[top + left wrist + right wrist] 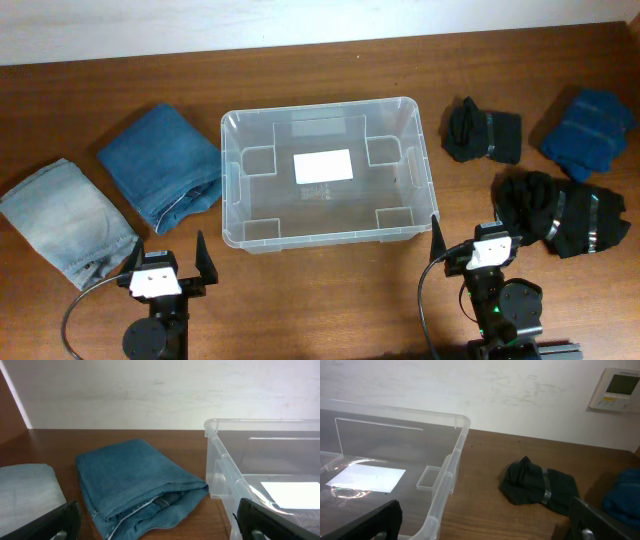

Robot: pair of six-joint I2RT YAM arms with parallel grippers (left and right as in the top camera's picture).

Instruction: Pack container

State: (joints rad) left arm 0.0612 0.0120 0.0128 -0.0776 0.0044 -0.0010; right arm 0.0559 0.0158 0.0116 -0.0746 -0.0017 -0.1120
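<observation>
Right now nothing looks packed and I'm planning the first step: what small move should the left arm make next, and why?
Probably reach the left gripper forward toward the folded dark blue jeans. The container is empty, the gripper is open and holds nothing, and those jeans lie just ahead of it, beside the container's left wall, so they look the easiest first item.

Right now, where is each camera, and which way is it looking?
Overhead: above the table, looking straight down on the container; left gripper and right gripper show at the bottom edge.
Left wrist: low over the table, facing the wall over folded blue jeans; its open fingers show.
Right wrist: low over the table, facing the wall past a black garment; its open fingers show.
Shared: both wrist views catch the container.
</observation>
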